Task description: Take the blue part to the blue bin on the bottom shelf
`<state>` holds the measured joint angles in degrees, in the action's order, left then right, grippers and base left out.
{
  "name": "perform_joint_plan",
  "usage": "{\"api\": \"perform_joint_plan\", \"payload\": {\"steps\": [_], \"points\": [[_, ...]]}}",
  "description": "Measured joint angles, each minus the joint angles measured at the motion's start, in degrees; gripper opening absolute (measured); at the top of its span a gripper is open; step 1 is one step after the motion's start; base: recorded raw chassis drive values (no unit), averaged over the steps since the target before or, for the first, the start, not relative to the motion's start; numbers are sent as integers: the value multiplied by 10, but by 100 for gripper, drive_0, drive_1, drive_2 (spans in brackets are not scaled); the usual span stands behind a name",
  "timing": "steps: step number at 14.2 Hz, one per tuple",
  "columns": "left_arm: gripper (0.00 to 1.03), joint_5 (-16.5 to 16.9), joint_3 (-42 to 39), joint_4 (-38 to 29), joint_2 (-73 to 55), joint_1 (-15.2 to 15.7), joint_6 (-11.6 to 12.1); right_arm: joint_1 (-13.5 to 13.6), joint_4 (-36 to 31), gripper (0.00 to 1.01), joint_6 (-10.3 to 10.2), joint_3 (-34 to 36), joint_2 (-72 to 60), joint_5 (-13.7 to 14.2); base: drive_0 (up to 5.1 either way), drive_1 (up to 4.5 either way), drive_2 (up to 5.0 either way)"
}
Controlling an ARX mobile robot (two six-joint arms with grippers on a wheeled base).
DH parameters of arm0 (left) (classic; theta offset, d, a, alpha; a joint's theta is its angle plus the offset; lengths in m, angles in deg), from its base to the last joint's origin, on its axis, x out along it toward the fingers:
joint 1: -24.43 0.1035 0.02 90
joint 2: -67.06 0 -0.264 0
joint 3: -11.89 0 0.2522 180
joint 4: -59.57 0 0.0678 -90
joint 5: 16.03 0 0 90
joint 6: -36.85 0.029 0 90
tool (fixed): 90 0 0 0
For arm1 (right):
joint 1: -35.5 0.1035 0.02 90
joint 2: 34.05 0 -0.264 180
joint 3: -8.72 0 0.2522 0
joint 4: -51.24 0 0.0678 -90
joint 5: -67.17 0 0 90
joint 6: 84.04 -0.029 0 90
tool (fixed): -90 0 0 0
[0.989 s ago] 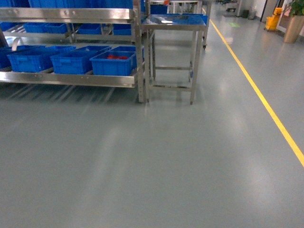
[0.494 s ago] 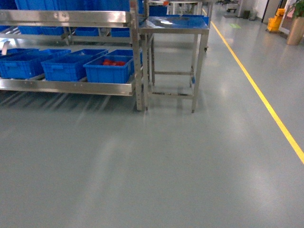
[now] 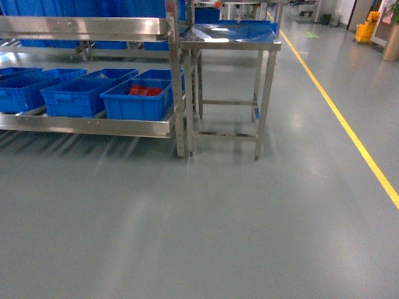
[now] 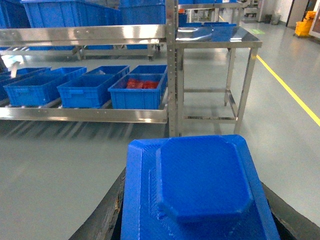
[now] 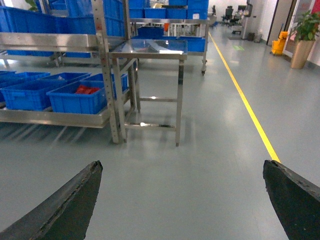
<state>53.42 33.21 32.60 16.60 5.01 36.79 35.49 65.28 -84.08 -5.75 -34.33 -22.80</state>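
Note:
The blue part (image 4: 200, 190), a flat block with a raised octagonal boss, fills the bottom of the left wrist view, and my left gripper (image 4: 194, 210) is shut on it, dark fingers (image 4: 107, 215) showing on both sides. My right gripper (image 5: 182, 167) is open over bare floor with nothing between its fingers. Ahead on the left stands the steel rack, and its bottom shelf (image 3: 87, 124) carries several blue bins (image 3: 75, 96). The rightmost bin (image 3: 134, 103) holds red parts. No gripper shows in the head view.
A flat-topped steel table (image 3: 230, 31) stands right beside the rack's end upright (image 3: 177, 81). A yellow floor line (image 3: 349, 131) runs along the right. More blue bins (image 4: 75, 12) sit on the rack's upper level. Grey floor lies between me and the rack.
The rack and table have grown larger and slid lower in the head view, so I have come closer to them. The bin with red parts has shifted left.

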Motion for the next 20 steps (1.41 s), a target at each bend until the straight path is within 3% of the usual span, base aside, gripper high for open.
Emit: {"api": "perform_joint_plan", "payload": {"steps": [20], "points": [[44, 0, 0, 0, 1, 0, 0, 0, 0, 98, 0, 0, 0, 0, 2, 421, -416]]}}
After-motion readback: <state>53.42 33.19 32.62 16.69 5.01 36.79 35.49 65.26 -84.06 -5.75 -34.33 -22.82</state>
